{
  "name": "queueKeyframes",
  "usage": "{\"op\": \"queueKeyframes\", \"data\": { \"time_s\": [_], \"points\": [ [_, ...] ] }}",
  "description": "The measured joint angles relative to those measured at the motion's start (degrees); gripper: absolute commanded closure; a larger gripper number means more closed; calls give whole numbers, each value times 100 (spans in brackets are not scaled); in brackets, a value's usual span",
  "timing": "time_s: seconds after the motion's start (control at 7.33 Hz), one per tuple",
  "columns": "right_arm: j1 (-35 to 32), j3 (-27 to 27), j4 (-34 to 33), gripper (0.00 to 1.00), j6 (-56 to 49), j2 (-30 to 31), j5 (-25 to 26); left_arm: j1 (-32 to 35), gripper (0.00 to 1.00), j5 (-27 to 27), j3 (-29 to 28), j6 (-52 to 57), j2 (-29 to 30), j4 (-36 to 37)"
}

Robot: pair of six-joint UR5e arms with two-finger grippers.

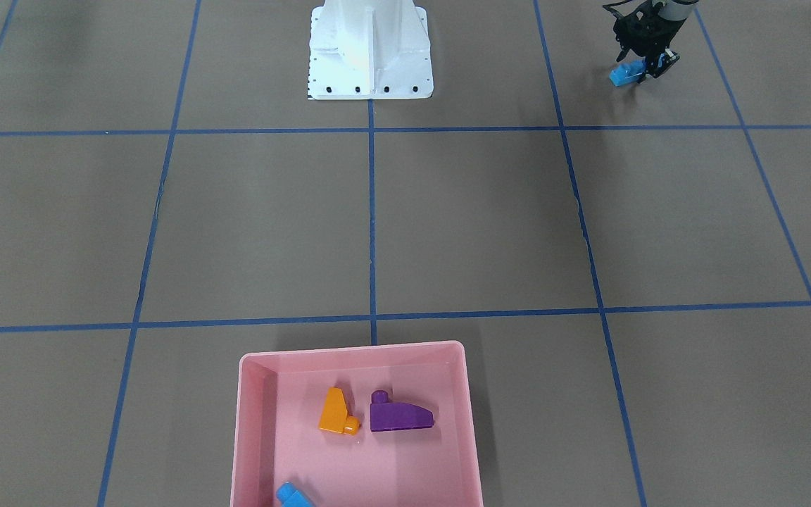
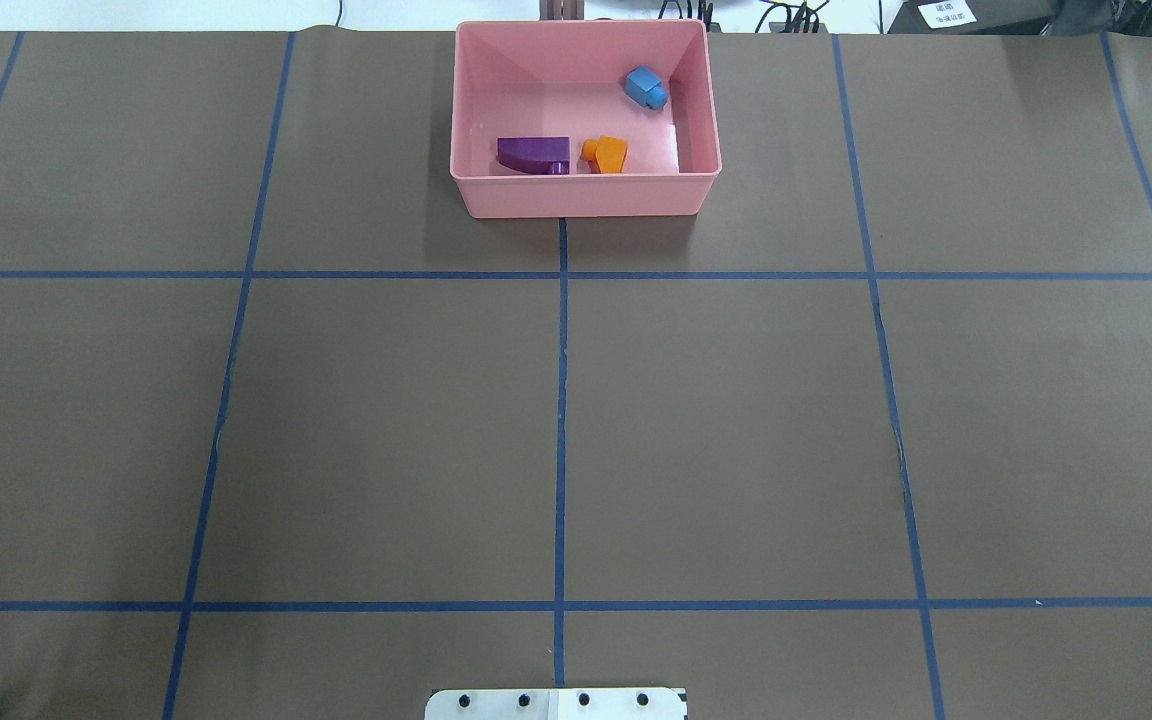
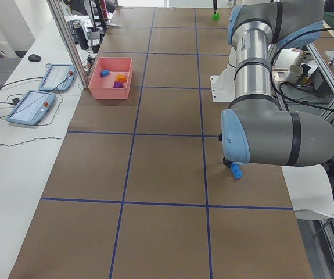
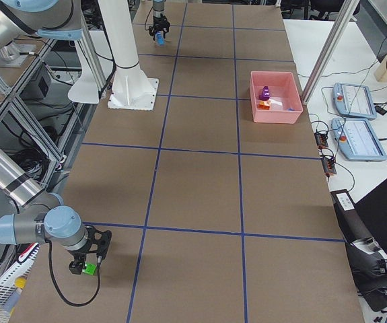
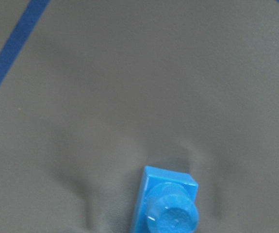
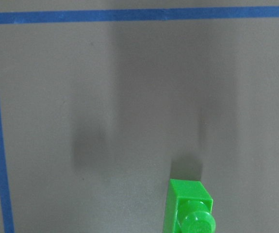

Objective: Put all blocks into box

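Observation:
The pink box (image 1: pixel 353 350) stands at the table's far side, and it also shows in the overhead view (image 2: pixel 586 195). In it lie the orange block (image 1: pixel 336 412), the purple block (image 1: pixel 398 415) and the small blue block (image 1: pixel 293 495). My left gripper (image 1: pixel 641 70) is low over the table beside the base, closing on the long blue block (image 1: pixel 627 72), which fills the bottom of the left wrist view (image 5: pixel 166 204). My right gripper (image 4: pixel 85 264) is down at the green block (image 4: pixel 91 269); I cannot tell whether it is open or shut. The green block shows in the right wrist view (image 6: pixel 188 208).
The white robot base (image 1: pixel 370 49) stands at the table's near edge, between the two arms. Blue tape lines divide the brown table (image 2: pixel 736 420) into squares. Tablets and cables lie on the white bench (image 3: pixel 15 145) beyond the box.

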State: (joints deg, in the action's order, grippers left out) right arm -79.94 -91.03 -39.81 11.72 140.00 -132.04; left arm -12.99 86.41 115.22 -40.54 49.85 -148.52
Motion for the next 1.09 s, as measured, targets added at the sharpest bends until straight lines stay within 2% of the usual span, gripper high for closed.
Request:
{"op": "queueKeyframes", "data": {
  "time_s": [0.27, 0.68, 1.09],
  "points": [
    [-10, 86, -5, 0, 5, -13, 34, 0, 100, 2, 62, -16, -28, -15],
    [-13, 634, -11, 0, 48, -419, 15, 262, 100, 166, 524, -32, -150, -123],
    [-13, 1019, -26, 0, 82, -613, -85, 1191, 100, 1031, 942, -7, 1, -164]
  ]
}}
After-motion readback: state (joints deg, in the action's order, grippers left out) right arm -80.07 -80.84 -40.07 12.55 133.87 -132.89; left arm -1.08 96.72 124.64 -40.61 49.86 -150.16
